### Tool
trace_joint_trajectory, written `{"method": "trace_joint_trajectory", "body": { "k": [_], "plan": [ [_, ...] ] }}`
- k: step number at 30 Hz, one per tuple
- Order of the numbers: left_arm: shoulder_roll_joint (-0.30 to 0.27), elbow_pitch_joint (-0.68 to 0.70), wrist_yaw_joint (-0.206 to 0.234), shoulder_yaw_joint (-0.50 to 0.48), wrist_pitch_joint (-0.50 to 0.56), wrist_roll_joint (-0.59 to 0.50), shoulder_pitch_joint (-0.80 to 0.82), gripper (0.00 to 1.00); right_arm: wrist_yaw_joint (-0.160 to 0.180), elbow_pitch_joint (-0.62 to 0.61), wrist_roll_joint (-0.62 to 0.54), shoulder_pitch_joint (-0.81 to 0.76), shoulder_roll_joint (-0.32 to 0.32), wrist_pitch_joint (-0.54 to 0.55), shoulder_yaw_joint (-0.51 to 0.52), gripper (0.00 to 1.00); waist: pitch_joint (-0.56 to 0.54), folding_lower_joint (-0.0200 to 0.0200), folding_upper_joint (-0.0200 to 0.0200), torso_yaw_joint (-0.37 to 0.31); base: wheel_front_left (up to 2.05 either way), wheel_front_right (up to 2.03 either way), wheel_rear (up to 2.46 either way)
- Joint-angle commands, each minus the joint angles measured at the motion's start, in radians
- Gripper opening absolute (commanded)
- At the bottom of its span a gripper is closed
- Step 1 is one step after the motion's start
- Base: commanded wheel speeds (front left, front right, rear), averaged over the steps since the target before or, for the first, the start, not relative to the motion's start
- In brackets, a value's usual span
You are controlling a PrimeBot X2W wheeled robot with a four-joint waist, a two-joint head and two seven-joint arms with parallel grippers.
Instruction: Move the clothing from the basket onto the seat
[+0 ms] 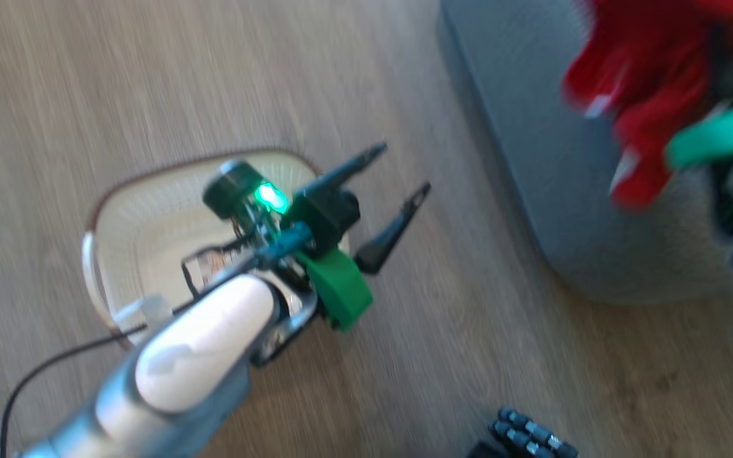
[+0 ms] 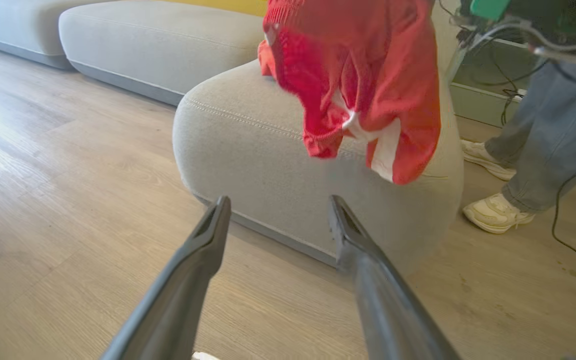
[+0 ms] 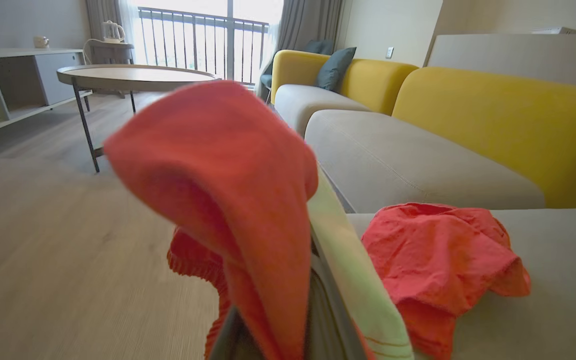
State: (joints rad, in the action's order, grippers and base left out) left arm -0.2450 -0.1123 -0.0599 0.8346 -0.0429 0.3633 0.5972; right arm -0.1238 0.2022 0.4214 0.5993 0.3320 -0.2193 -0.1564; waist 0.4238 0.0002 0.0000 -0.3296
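The cream basket [image 1: 144, 216] stands on the wood floor, partly behind my left arm; the inside that shows is bare plastic. My left gripper [image 1: 403, 169] hovers just right of it, open and holding nothing, and points at the grey seat [image 2: 268, 150]. My right gripper [image 3: 313, 300] is shut on a piece of red clothing [image 3: 228, 175] that drapes over its fingers and hides their tips. That clothing [image 2: 368, 75] hangs above the seat's rounded corner. A second piece of red clothing [image 3: 438, 255] lies crumpled on the seat [image 3: 558, 280].
A person's legs and pale shoes [image 2: 498, 212] stand beside the seat, with cables trailing near them. Yellow sofa backs [image 3: 508, 115] rise behind the cushions. A round table [image 3: 133, 75] stands across the floor. A dark ribbed object [image 1: 532, 436] sits at the bottom.
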Motion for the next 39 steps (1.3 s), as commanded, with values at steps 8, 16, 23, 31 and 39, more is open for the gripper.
{"method": "trace_joint_trajectory", "body": {
  "k": [8,16,23,31,39],
  "plan": [
    [-0.02,0.034,0.011,-0.052,0.036,-0.056,0.169,1.0,-0.007,0.167,0.119,0.364,0.134,0.029,0.188,0.0,0.315,-0.0002,0.0,0.085,0.0,0.0,0.0],
    [0.014,0.013,0.087,-0.094,-0.05,-0.026,0.106,1.0,-0.007,0.405,0.097,0.702,0.31,0.086,0.392,0.0,0.384,-0.0002,0.0,0.182,0.0,0.0,0.0],
    [-0.016,0.056,0.142,-0.127,-0.08,-0.005,0.023,1.0,-0.007,0.585,0.004,0.844,0.44,0.095,0.56,0.0,0.443,-0.0002,0.0,0.21,0.0,0.0,0.0],
    [-0.062,0.145,0.186,-0.131,-0.045,-0.025,-0.013,1.0,-0.007,0.893,-0.146,0.748,0.415,-0.004,0.736,0.0,0.504,-0.0002,0.0,0.208,0.0,0.0,0.0],
    [-0.115,0.224,0.225,-0.15,-0.003,-0.031,-0.05,1.0,-0.007,1.004,-0.258,0.716,0.331,-0.038,0.773,1.0,0.502,-0.0002,0.0,0.183,0.0,0.0,0.0]
  ]
}}
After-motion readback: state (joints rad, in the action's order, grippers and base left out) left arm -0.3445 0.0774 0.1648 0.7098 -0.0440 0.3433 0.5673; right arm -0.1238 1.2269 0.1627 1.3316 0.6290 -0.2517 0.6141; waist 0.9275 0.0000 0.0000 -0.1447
